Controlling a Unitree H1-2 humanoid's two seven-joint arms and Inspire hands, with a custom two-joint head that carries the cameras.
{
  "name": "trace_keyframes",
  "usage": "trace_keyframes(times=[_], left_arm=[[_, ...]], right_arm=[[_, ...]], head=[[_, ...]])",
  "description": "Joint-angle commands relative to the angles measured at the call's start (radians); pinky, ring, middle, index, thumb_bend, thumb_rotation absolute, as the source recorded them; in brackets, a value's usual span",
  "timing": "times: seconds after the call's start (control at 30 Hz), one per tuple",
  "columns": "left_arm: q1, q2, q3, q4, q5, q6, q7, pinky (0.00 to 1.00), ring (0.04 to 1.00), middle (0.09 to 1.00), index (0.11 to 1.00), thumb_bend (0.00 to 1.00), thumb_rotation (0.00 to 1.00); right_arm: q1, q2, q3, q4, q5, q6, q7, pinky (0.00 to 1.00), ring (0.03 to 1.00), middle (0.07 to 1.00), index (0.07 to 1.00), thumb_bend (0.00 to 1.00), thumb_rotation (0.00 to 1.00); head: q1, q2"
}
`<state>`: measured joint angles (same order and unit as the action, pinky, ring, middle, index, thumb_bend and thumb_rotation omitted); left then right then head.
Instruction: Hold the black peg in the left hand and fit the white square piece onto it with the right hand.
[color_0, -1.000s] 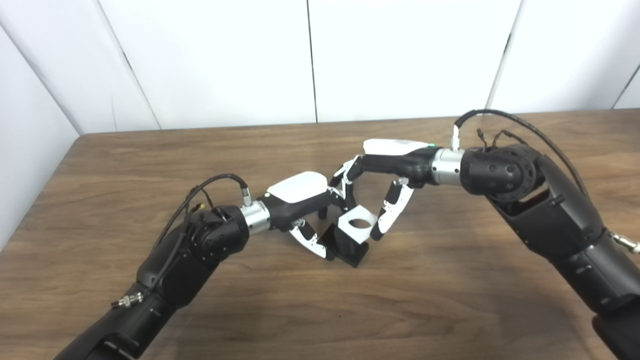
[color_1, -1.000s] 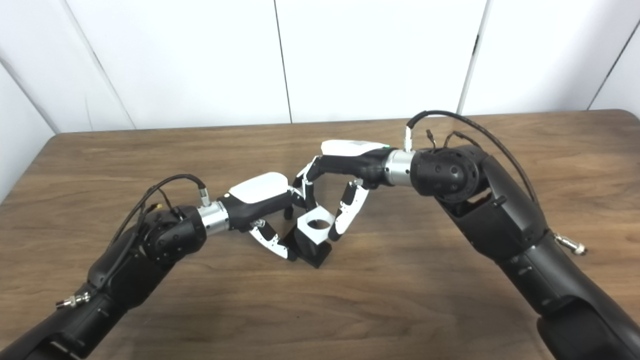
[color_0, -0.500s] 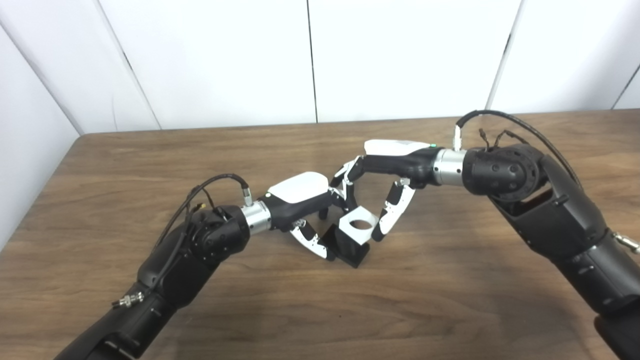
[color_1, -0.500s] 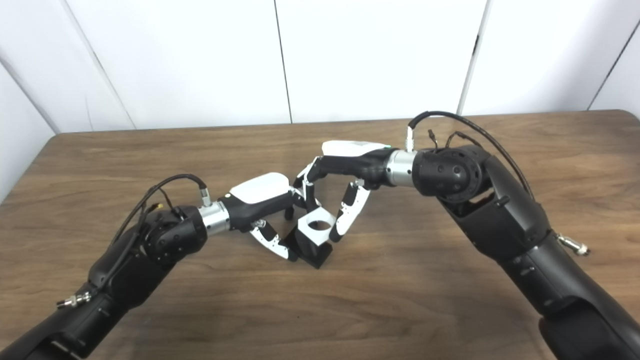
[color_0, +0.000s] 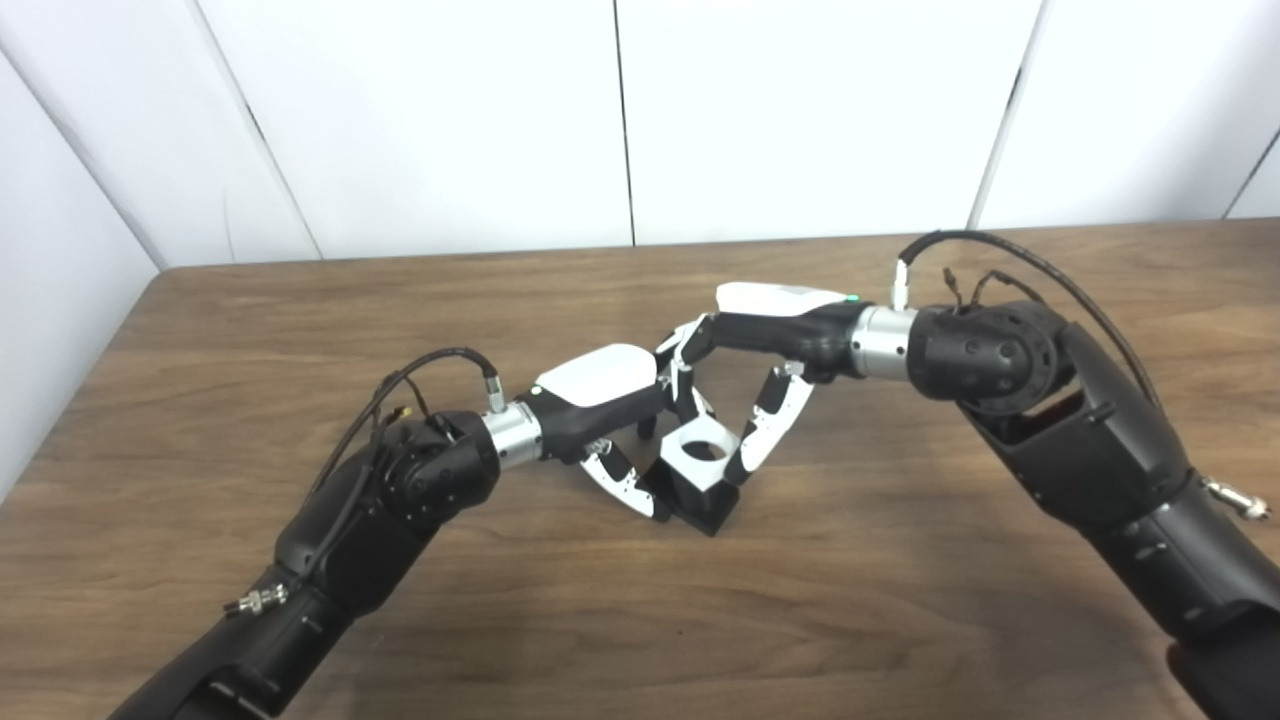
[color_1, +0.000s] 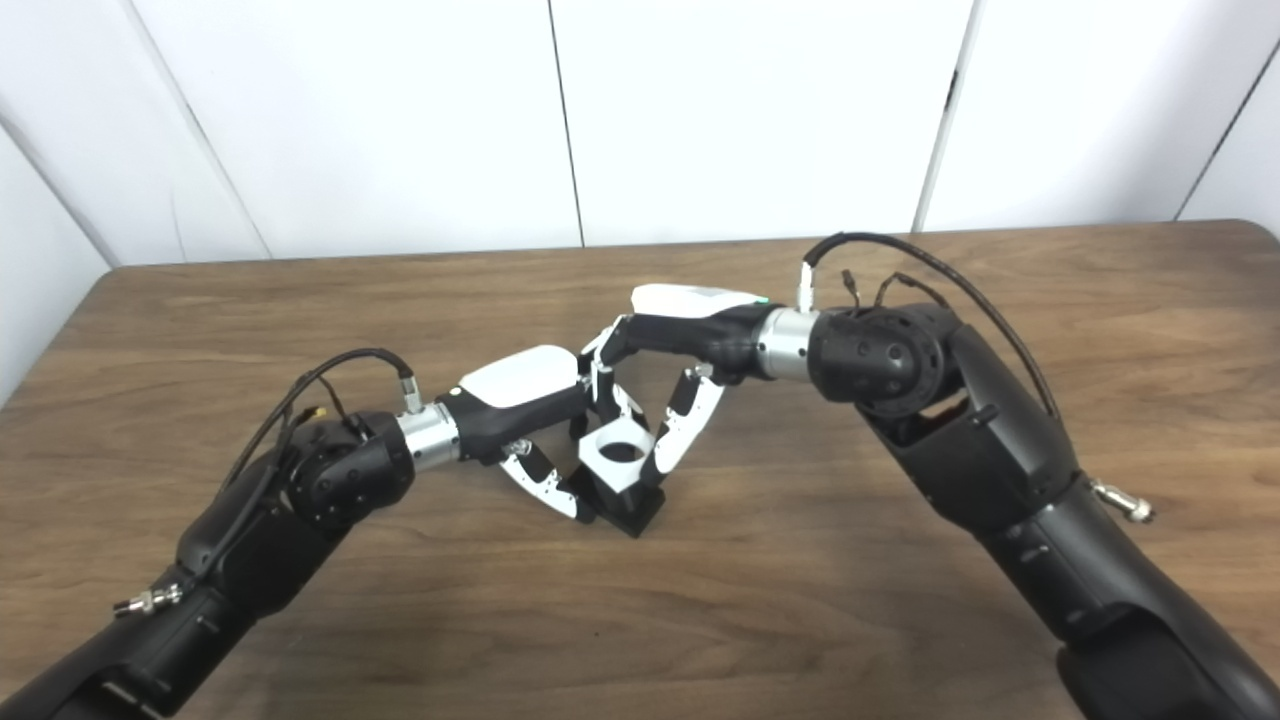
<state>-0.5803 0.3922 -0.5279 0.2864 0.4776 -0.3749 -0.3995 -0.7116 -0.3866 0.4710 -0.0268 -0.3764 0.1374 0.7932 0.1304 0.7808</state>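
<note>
Both head cameras look down and forward from above the near edge of the wooden surface (color_0: 300, 330), toward the white wall panels (color_0: 800, 110). Set side by side, they share nearly the whole scene, shifted slightly sideways; both arms enter from the bottom edge at middling range.

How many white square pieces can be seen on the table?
1. The white piece sits at the table's middle, on the black peg, between the right hand's fingers. None other shows; the hands could hide one.

The table (color_0: 300, 330) is dark brown wood grain. The square piece (color_0: 697, 455) is white; the peg (color_0: 712, 505) under it is black.
</note>
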Motion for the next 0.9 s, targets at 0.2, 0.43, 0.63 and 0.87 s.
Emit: trace_keyframes(times=[0.2, 0.43, 0.63, 0.87], left_arm=[[0.015, -0.017, -0.03, -0.001, 0.018, 0.017, -0.059, 0.61, 0.736, 0.728, 0.491, 0.52, 0.08], [0.014, -0.009, -0.033, -0.01, 0.031, 0.02, -0.06, 0.63, 0.75, 0.745, 0.492, 0.52, 0.08], [0.014, -0.008, -0.026, -0.005, 0.025, 0.009, -0.049, 0.61, 0.745, 0.77, 0.492, 0.52, 0.08], [0.012, -0.008, -0.02, 0.0, 0.009, 0.014, -0.057, 0.62, 0.746, 0.741, 0.493, 0.52, 0.08]], right_arm=[[-0.013, 0.029, 0.024, -0.012, 0.027, -0.025, 0.015, 0.89, 0.932, 0.832, 0.479, 0.52, 0.14], [-0.005, 0.023, 0.031, -0.002, 0.027, -0.031, 0.018, 0.9, 0.935, 0.831, 0.48, 0.52, 0.14], [0.002, 0.008, 0.038, 0.006, 0.018, -0.045, 0.018, 0.9, 0.941, 0.828, 0.479, 0.52, 0.14], [0.001, -0.013, 0.038, 0.002, 0.012, -0.067, 0.01, 0.82, 0.897, 0.861, 0.609, 0.67, 0.19]], head=[[0.005, 0.003], [0.008, 0.008], [0.009, 0.008], [0.009, 0.008]])
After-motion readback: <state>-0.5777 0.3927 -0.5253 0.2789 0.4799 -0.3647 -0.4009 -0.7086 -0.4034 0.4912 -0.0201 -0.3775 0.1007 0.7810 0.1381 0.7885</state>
